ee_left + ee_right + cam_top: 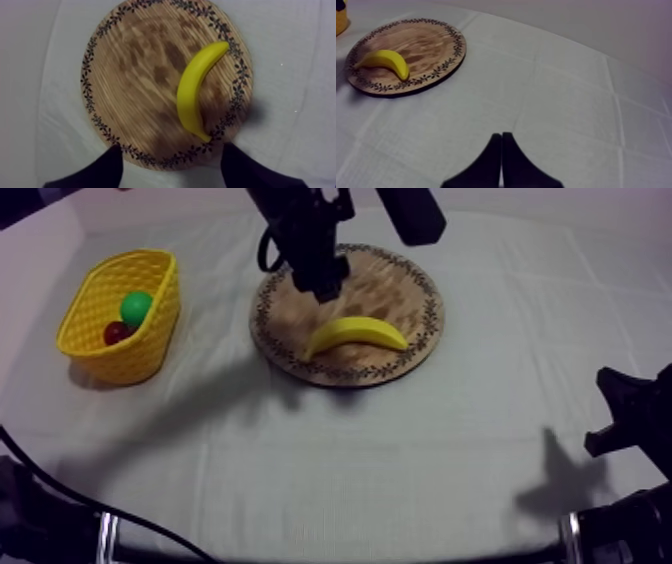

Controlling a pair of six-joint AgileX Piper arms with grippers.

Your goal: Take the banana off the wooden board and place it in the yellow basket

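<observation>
Two poses, left pincer (171, 152) spread over banana (192, 95), right pincer (501, 136) closed

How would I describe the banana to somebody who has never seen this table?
Find the round wooden board with a patterned rim, right of the yellow basket in the top view. The banana lies on its near half. It is the only thing on the board: long, curved and yellow, unlike the round green fruit in the basket.
</observation>
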